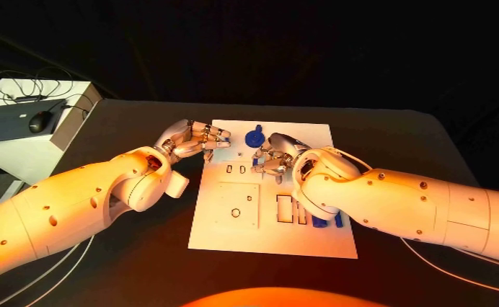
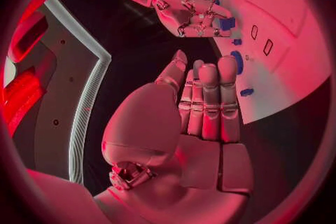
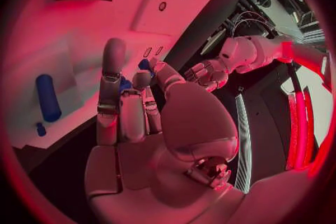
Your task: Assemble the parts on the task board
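A: What do you see at the left side?

B: Your left hand (image 1: 193,138) hovers at the left edge of the task board (image 1: 234,228), fingers pressed together and curled, holding nothing.

A: And to the right?

B: Your right hand (image 1: 277,154) is over the board's middle, pinching a small blue part (image 2: 227,23). A blue cylinder (image 3: 48,97) lies on the board near it.

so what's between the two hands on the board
In the head view, a round blue part and a small metal nut lie on the task board between the left hand and the right hand.
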Available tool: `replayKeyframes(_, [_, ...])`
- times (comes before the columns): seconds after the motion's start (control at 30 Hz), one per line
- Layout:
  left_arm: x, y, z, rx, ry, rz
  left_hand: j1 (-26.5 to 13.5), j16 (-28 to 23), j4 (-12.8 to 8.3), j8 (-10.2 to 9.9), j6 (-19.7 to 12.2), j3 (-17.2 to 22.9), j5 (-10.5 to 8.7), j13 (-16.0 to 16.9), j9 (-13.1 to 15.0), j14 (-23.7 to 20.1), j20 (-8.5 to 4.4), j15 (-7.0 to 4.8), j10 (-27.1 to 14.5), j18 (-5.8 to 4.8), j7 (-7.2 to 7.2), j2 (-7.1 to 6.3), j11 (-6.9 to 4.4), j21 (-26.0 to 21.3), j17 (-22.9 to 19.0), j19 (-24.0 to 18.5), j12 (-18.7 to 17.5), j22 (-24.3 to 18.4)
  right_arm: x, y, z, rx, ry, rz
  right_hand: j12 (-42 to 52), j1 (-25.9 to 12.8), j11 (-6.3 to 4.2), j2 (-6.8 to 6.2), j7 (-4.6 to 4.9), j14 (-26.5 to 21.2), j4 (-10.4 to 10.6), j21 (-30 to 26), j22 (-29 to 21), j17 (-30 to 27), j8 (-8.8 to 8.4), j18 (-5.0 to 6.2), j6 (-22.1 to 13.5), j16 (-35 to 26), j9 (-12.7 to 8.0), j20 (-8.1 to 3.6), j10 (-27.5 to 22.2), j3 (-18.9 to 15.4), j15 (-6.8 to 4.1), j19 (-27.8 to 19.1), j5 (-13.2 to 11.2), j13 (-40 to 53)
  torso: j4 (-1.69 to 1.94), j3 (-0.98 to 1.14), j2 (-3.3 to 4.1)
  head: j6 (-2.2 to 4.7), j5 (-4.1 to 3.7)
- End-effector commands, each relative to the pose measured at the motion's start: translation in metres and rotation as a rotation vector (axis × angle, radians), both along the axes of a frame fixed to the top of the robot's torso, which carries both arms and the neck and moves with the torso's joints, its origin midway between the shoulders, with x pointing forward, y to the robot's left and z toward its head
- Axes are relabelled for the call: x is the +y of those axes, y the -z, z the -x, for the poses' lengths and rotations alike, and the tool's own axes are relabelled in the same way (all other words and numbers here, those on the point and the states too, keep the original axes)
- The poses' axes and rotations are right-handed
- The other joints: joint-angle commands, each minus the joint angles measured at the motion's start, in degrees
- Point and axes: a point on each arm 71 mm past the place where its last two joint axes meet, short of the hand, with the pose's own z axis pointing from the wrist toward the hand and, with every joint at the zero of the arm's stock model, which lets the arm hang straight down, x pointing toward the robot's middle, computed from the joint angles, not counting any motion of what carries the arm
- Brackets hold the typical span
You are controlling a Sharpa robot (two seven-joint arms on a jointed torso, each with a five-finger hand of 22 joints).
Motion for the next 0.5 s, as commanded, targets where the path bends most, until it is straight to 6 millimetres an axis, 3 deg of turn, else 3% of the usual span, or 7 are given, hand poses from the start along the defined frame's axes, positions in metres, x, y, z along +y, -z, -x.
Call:
replayKeyframes(0.03, [-0.0018, -0.0005, 0.0001, -0.001, 0.006, 0.007, -0.25, -0.25, -0.01, -0.24, 0.22, 0.12, -0.08, -0.06, -0.03, 0.45, -0.09, -0.02, 0.43, 1.56, -0.05, 0.46, 0.01, -0.20, 0.01, -0.18, -0.10, 0.09, 0.0016, -0.0006, -0.0004, -0.049, -0.001, 0.008, 0.19, 0.06, -0.32, -0.52, 1.16, 0.20, -0.22, 0.40, -0.10, -0.10, 0.36, 0.61, 0.85, -0.01, 0.07, -0.20, 0.14, -0.06, -0.36, 2.31, 0.16, 0.02, -0.07, -0.03, -0.02, -0.19, 0.31])
replayKeyframes(0.5, [-0.0017, -0.0003, 0.0000, -0.001, 0.006, 0.007, -0.25, -0.25, -0.01, -0.24, 0.22, 0.12, -0.08, -0.06, -0.03, 0.45, -0.09, -0.02, 0.43, 1.56, -0.05, 0.46, 0.01, -0.20, 0.01, -0.18, -0.10, 0.09, 0.0003, 0.0037, 0.0001, -0.056, -0.032, 0.044, 0.28, 0.14, -0.33, -0.68, 1.14, 0.20, -0.35, 0.44, -0.13, -0.11, 0.37, 0.62, 0.93, 0.03, 0.07, -0.20, 0.22, -0.10, -0.36, 2.31, 0.16, 0.09, -0.11, 0.10, -0.02, -0.49, 0.54])
